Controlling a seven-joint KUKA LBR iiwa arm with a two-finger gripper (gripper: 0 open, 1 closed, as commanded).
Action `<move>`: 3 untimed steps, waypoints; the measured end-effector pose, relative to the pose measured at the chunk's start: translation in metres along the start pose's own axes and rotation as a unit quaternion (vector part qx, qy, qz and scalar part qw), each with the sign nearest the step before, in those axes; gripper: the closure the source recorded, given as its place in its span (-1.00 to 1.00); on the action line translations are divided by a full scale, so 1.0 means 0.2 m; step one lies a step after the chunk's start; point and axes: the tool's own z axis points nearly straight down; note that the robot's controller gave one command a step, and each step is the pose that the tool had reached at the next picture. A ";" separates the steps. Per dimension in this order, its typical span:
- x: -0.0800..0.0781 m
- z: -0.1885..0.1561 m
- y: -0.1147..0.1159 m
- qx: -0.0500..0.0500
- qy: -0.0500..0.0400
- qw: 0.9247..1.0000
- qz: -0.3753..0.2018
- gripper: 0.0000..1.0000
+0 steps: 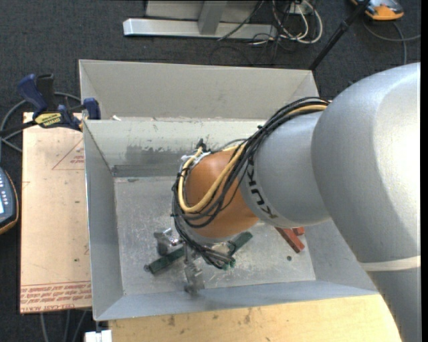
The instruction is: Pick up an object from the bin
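You are hovering the pincer point(194, 272) low by the bin's point(100, 220) front wall, just beside a dark green stick point(160, 264), and, its spread being impossible to tell, you are needing to centre over that stick before closing.

Dark carpet point(47, 40) covered the floor all round. At twelve o'clock lay a pale grey metal stand foot point(170, 27), with tangled black and white cables point(294, 23) just beside it. A thin black rod point(338, 37) slanted at one o'clock, near an orange-and-grey object point(382, 8). At nine o'clock sat a dark keypad device point(5, 197).
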 end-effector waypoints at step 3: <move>-0.01 -0.20 0.00 0.000 0.000 1.000 0.002 1.00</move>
